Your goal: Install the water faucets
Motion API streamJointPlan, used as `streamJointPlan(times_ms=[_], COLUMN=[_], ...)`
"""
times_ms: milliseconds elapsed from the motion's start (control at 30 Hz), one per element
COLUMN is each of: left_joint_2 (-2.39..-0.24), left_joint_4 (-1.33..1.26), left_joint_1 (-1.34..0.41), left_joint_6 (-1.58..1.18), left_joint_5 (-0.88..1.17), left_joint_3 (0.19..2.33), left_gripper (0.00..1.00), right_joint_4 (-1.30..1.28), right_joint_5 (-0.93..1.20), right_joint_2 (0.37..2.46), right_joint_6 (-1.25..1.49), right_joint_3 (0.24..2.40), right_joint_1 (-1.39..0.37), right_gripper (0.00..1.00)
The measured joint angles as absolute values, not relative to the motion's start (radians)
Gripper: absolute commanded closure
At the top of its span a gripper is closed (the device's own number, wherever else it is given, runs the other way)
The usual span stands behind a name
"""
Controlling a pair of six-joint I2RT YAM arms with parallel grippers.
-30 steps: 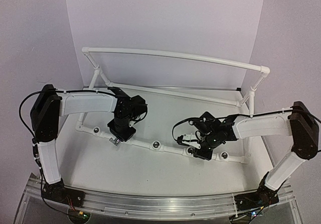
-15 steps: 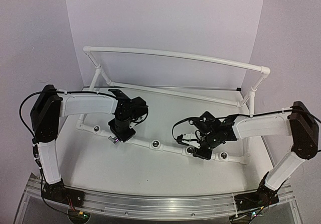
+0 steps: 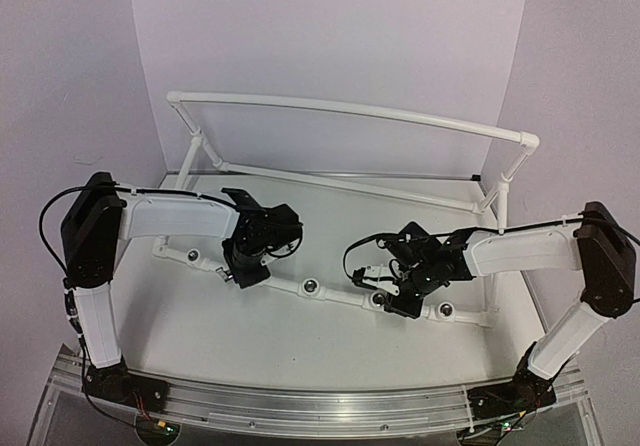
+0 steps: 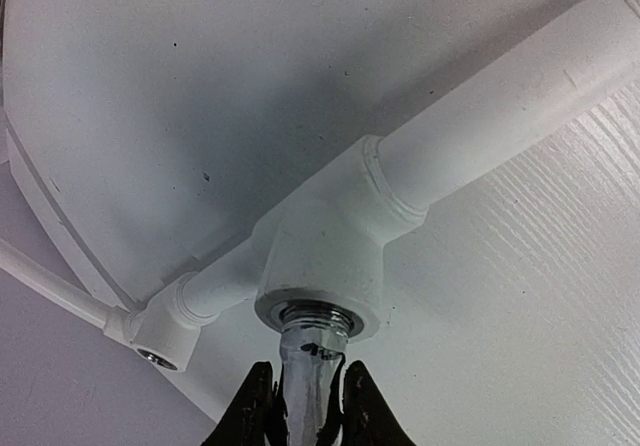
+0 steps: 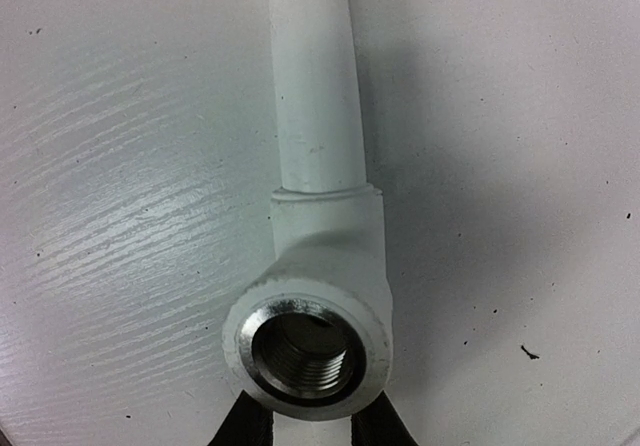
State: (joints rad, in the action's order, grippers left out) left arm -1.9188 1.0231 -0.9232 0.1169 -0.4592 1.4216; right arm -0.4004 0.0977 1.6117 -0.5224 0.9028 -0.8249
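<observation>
The left gripper (image 4: 305, 411) was clenched on the chrome faucet (image 4: 312, 356), whose upper end sat in the mouth of a white tee socket (image 4: 325, 256) on the near pipe run. The right gripper (image 5: 310, 431) grasped a neighbouring threaded tee (image 5: 308, 341), apparently bracing the frame. The step called for keeping the stem coaxial with the socket, with light inward pressure while turning, to avoid cross-threading.

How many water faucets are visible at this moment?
1. The water faucet is clamped in the left gripper, its threaded end at the mouth of a socket on the white pipe frame. None shows by the right gripper; others may be hidden.
</observation>
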Motion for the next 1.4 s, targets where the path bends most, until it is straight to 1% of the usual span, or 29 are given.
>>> streamJointPlan(times_ms=[267, 500, 567, 667, 767, 833, 933, 967, 1067, 1233, 1333, 1400], left_joint_2=[-1.881, -1.836, -1.829, -1.826, -1.827, -1.832, -1.853, -1.867, -1.903, -1.912, -1.913, -1.913], left_joint_4=[0.946, 0.837, 0.814, 0.797, 0.794, 0.798, 0.836, 0.852, 0.879, 0.929, 0.958, 0.974], left_joint_1=[-0.945, -0.979, -0.988, -0.991, -0.995, -0.995, -0.996, -0.997, -0.996, -0.996, -0.996, -0.996], left_joint_6=[0.241, 0.370, 0.397, 0.431, 0.443, 0.440, 0.446, 0.445, 0.444, 0.423, 0.401, 0.380], left_joint_5=[-0.503, -0.587, -0.611, -0.631, -0.641, -0.644, -0.645, -0.646, -0.639, -0.628, -0.634, -0.648], left_joint_3=[1.354, 1.265, 1.249, 1.238, 1.235, 1.239, 1.267, 1.281, 1.313, 1.341, 1.373, 1.402], left_gripper=[1.00, 1.00, 0.99, 0.94, 0.82, 0.69, 0.56, 0.53, 0.49, 0.38, 0.27, 0.15], right_joint_4=[-0.401, -0.400, -0.400, -0.400, -0.400, -0.400, -0.399, -0.399, -0.399, -0.399, -0.399, -0.399], right_joint_5=[0.098, 0.098, 0.098, 0.098, 0.098, 0.098, 0.098, 0.099, 0.099, 0.099, 0.099, 0.099], right_joint_2=[1.612, 1.612, 1.612, 1.612, 1.612, 1.612, 1.612, 1.612, 1.612, 1.612, 1.612, 1.612], right_joint_6=[-0.523, -0.522, -0.522, -0.522, -0.522, -0.522, -0.522, -0.522, -0.522, -0.522, -0.522, -0.522], right_joint_3=[0.903, 0.903, 0.903, 0.903, 0.903, 0.903, 0.903, 0.903, 0.903, 0.903, 0.903, 0.903], right_joint_1=[-0.825, -0.825, -0.825, -0.825, -0.824, -0.824, -0.824, -0.824, -0.824, -0.824, -0.824, -0.824], right_gripper=[0.76, 0.76, 0.76, 0.76, 0.76, 0.76, 0.76, 0.76, 0.76, 0.76, 0.76, 0.75])
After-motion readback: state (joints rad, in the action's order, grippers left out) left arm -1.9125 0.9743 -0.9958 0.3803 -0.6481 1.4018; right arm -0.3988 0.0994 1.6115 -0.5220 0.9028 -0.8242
